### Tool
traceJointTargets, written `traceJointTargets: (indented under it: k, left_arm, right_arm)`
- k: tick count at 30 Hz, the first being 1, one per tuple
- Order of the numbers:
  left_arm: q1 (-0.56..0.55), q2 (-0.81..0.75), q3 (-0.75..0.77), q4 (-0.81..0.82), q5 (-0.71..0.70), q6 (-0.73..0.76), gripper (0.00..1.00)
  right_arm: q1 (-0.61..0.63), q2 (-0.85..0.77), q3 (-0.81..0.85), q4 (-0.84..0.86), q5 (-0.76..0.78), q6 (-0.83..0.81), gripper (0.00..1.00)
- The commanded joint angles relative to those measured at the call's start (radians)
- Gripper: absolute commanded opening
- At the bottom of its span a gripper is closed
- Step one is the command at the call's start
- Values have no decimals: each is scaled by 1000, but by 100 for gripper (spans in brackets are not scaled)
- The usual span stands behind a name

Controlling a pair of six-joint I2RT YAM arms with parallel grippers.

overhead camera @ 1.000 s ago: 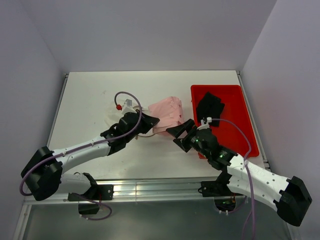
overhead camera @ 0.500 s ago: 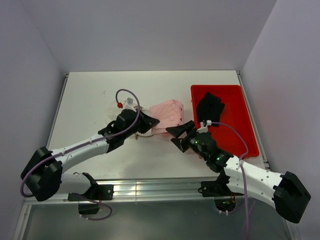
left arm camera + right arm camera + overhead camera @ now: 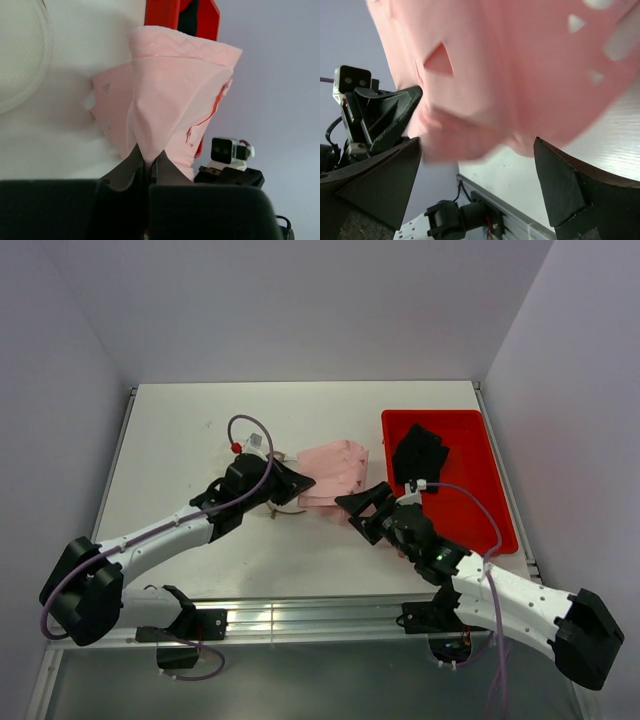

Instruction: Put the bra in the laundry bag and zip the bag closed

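Observation:
The pale pink bra (image 3: 333, 468) hangs bunched at the table's middle, next to the red bin. My left gripper (image 3: 300, 483) is shut on a fold of its near left edge; in the left wrist view the gripper (image 3: 149, 162) pinches the bra (image 3: 175, 95) between closed jaws. My right gripper (image 3: 358, 512) is open just right of and below the bra, its jaws wide apart (image 3: 477, 165) with the bra (image 3: 520, 75) blurred in front of them, not between them. A rim of the white mesh laundry bag (image 3: 20, 55) shows in the left wrist view; my left arm hides part of it in the top view.
A red plastic bin (image 3: 470, 490) stands at the right and holds a black garment (image 3: 420, 452). The bin's edge (image 3: 165, 12) shows behind the bra. The table's near edge is a metal rail (image 3: 320, 615). My two grippers are close together.
My left gripper has shifted slightly away and left with the bra, which now hangs flatter and narrower. My right gripper has barely moved, still open.

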Motion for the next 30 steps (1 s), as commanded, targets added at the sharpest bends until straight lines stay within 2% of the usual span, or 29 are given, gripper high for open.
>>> traceJointTargets:
  k: [1, 4, 10, 18, 25, 30]
  left_arm:
    - [29, -57, 11, -3, 25, 47, 0]
    - [52, -57, 13, -8, 82, 73, 0]
    - [59, -56, 100, -129, 88, 162, 0]
    - [64, -63, 66, -118, 154, 187, 0]
    - [62, -25, 31, -26, 234, 159, 0]
    - [65, -2, -15, 35, 255, 134, 0]
  right_arm:
    - [5, -114, 34, -170, 113, -57, 100]
    - [5, -178, 72, -269, 148, -103, 100]
    - [-19, -99, 179, -358, 165, -193, 100]
    - [-148, 19, 181, -225, -8, -295, 100]
    - [-174, 91, 101, 2, -137, -258, 100]
    - [-174, 53, 28, 105, -126, -212, 100]
